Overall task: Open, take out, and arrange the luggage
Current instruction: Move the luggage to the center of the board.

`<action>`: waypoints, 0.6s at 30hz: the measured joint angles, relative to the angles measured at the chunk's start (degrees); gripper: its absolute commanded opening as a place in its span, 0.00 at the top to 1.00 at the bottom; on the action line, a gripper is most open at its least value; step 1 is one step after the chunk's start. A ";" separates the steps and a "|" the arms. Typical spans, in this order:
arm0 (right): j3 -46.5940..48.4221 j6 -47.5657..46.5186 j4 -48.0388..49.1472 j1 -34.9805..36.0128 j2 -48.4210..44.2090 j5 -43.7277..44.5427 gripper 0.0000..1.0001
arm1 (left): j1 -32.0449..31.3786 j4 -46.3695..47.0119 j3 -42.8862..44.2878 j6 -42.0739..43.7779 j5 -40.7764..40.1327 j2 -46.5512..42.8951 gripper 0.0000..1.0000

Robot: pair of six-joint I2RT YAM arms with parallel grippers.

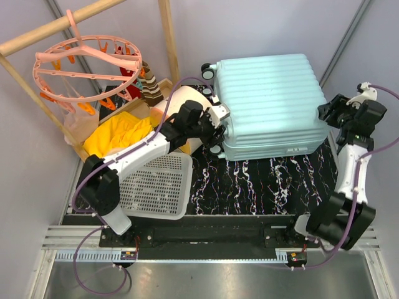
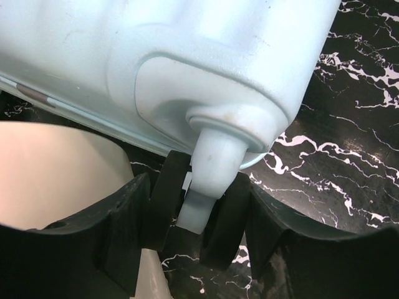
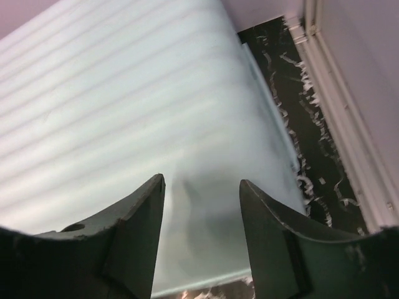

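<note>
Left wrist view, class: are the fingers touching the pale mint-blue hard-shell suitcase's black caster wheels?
Touching. Left wrist view: the fingers press against the black caster wheels, one each side, no gap.

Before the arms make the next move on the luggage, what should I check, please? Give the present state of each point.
1. Luggage closed and lying flat: ok.
2. Left gripper clamped on a wheel: ok.
3. Right gripper open over the shell, holding nothing: ok.
4. Zipper pull found: cannot tell.
5. White basket apart from the luggage: ok.
</note>
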 measured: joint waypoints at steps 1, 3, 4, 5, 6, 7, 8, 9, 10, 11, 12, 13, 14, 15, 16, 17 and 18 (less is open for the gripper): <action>-1.07 0.48 -1.49 0.09 -2.54 -0.31 0.41 | -0.20 0.00 0.35 -0.04 -0.20 0.31 0.31; -2.80 1.29 -4.87 0.79 -7.17 -1.22 0.41 | -0.72 -0.46 1.05 -0.33 -1.55 0.92 0.24; -3.61 1.66 -6.93 1.18 -9.42 -1.49 0.40 | -1.03 0.15 1.31 -1.11 -2.73 1.36 0.21; -4.28 2.03 -9.27 1.66 -11.54 -1.68 0.38 | -1.38 1.18 1.92 -1.75 -3.89 2.01 0.16; -4.46 2.25 -11.19 1.90 -12.81 -1.64 0.36 | -1.53 1.68 2.29 -1.84 -4.46 2.32 0.13; -4.46 2.54 -12.90 1.95 -13.64 -1.33 0.34 | -1.75 1.60 2.43 -2.16 -5.62 2.32 0.09; -4.46 2.64 -14.49 1.92 -14.25 -0.57 0.30 | -1.81 1.53 2.43 -2.25 -6.21 2.27 0.04; -4.39 2.67 -15.93 1.92 -14.69 0.17 0.27 | -1.92 1.49 2.40 -2.38 -7.10 2.21 0.02; -4.15 2.60 -18.08 1.92 -15.13 1.27 0.25 | -2.16 1.49 2.29 -2.38 -8.15 1.92 0.01; -3.69 2.67 -19.74 1.92 -15.32 2.05 0.23 | -2.51 1.57 1.95 -2.49 -9.33 1.38 0.01; -2.60 2.58 -22.12 1.92 -15.34 2.64 0.18 | -2.78 1.97 1.36 -2.60 -10.25 0.57 0.01; -1.22 2.51 -23.87 1.92 -15.34 3.37 0.16 | -2.99 2.32 0.76 -2.89 -10.95 -0.44 0.01; 0.42 2.43 -25.35 1.92 -15.32 3.54 0.14 | -3.13 2.64 0.26 -3.26 -11.65 -1.70 0.01; 2.36 2.36 -26.62 1.92 -15.13 3.50 0.10 | -3.32 2.78 0.13 -3.63 -12.15 -3.06 0.01; 4.26 2.36 -26.91 1.92 -14.88 3.43 0.08 | -3.45 3.37 0.13 -4.11 -12.48 -4.42 0.01; 6.34 2.38 -27.10 1.92 -14.43 3.32 0.06 | -3.50 4.15 0.22 -4.72 -12.79 -5.81 0.01; 8.37 2.45 -27.12 1.92 -13.81 3.21 0.04 | -3.50 4.44 0.87 -5.62 -13.22 -7.26 0.01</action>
